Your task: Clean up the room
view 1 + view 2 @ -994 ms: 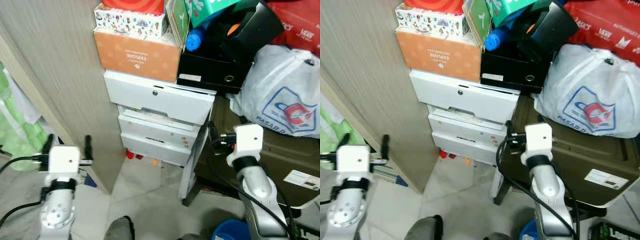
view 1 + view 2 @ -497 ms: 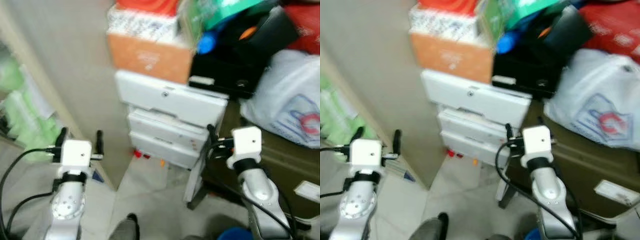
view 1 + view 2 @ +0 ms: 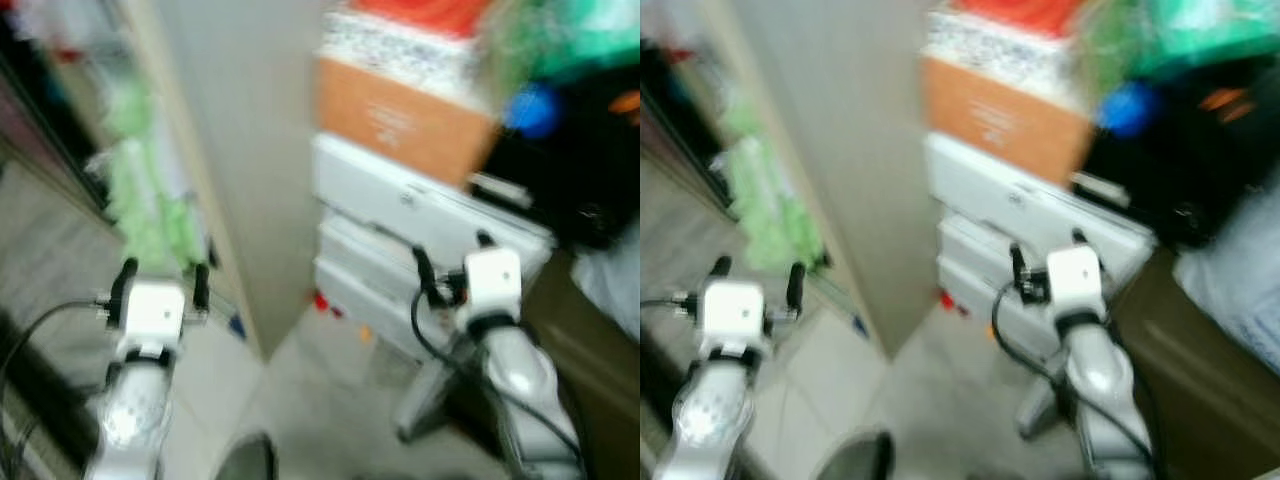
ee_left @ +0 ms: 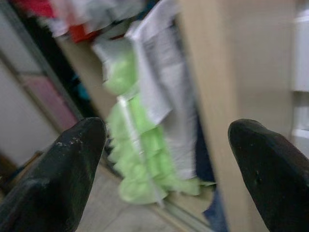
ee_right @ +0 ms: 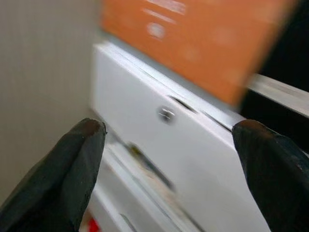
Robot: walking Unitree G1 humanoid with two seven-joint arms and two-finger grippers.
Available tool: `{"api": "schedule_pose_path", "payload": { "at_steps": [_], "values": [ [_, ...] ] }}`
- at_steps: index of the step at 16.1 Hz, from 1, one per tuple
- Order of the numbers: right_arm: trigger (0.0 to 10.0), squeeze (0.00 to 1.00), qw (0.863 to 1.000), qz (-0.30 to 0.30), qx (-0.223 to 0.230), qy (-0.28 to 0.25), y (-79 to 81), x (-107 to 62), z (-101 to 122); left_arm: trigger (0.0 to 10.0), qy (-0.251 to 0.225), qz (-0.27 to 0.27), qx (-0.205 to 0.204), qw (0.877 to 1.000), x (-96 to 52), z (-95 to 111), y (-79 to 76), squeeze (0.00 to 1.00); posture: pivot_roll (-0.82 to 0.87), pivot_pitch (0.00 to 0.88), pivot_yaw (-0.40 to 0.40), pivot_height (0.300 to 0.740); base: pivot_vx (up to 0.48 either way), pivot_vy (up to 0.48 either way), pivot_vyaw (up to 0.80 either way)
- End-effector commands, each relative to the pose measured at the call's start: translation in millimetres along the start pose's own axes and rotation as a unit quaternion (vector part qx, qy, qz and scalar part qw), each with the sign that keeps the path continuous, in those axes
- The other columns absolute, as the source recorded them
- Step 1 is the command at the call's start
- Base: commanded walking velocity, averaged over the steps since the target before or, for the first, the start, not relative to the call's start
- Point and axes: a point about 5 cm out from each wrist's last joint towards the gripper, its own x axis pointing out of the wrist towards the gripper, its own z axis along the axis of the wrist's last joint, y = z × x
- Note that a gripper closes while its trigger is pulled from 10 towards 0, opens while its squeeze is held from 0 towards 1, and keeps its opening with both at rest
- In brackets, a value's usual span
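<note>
The picture is blurred by motion. My left gripper point(image 3: 164, 270) is held up, open and empty, in front of a green frilly cloth point(image 3: 150, 200) that hangs beside a tall wooden panel point(image 3: 240, 150). In the left wrist view the gripper point(image 4: 166, 130) points at that green cloth point(image 4: 140, 159) and at pale fabric above it. My right gripper point(image 3: 452, 250) is also open and empty, and faces a white drawer unit point(image 3: 420, 215). In the right wrist view the gripper point(image 5: 169, 128) looks at the top drawer's small lock point(image 5: 165, 114).
An orange box point(image 3: 400, 115) sits on the drawers with more boxes stacked above it. A blue item point(image 3: 530, 110) and a black case point(image 3: 600, 170) are to its right. Small red bits point(image 3: 322, 303) lie on the pale tiled floor point(image 3: 320, 410) by the drawers.
The whole picture has swung: the camera has turned to the left, bringing the green cloth and a dark area into view. Both grippers stay open and raised as before.
</note>
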Motion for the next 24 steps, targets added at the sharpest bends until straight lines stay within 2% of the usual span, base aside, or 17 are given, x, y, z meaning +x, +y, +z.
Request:
{"api": "schedule_pose_path", "payload": {
  "at_steps": [1,6,10,14,16,20,24],
  "values": [
    [10.0,0.00,1.000,-0.003,0.003,0.004,-2.6,-2.6,-2.1,10.0,0.001,-0.003,0.003,1.000,-2.6,1.3,0.4,0.00,0.01,0.150,-0.045,0.740,0.000,0.000,0.80],
    [10.0,0.00,1.000,-0.009,0.012,0.007,-2.2,-5.5,-4.3,10.0,0.012,0.003,0.009,1.000,-5.9,-3.2,4.0,0.00,0.01,0.151,-0.040,0.740,0.000,0.000,0.80],
    [10.0,0.00,1.000,-0.004,0.016,0.008,-1.4,-5.1,-5.2,10.0,0.037,0.024,-0.020,0.999,-6.7,-6.8,3.0,0.00,0.02,0.143,-0.048,0.740,0.000,0.000,0.80],
    [10.0,0.00,1.000,0.012,0.022,0.001,0.3,4.3,-2.2,10.0,0.061,0.053,-0.051,0.995,-10.3,-10.4,8.0,0.00,0.04,0.142,-0.067,0.740,0.000,0.000,0.80],
    [10.0,0.00,1.000,0.017,0.025,-0.001,1.6,4.7,-1.7,10.0,0.065,0.052,-0.087,0.993,-10.8,-9.0,5.2,0.00,0.04,0.142,-0.069,0.740,0.000,0.000,0.80],
    [10.0,0.00,0.999,0.008,0.039,-0.003,-2.5,6.4,-0.7,10.0,0.066,0.013,-0.139,0.988,-9.3,-5.1,-4.7,0.00,0.02,0.146,-0.065,0.740,0.000,0.000,0.80],
    [10.0,0.00,0.999,0.012,0.047,-0.003,-1.6,6.9,-0.7,10.0,0.060,-0.009,-0.146,0.987,-7.2,-1.5,-9.2,0.00,0.02,0.146,-0.064,0.740,0.000,0.000,0.80]
  ]
}}
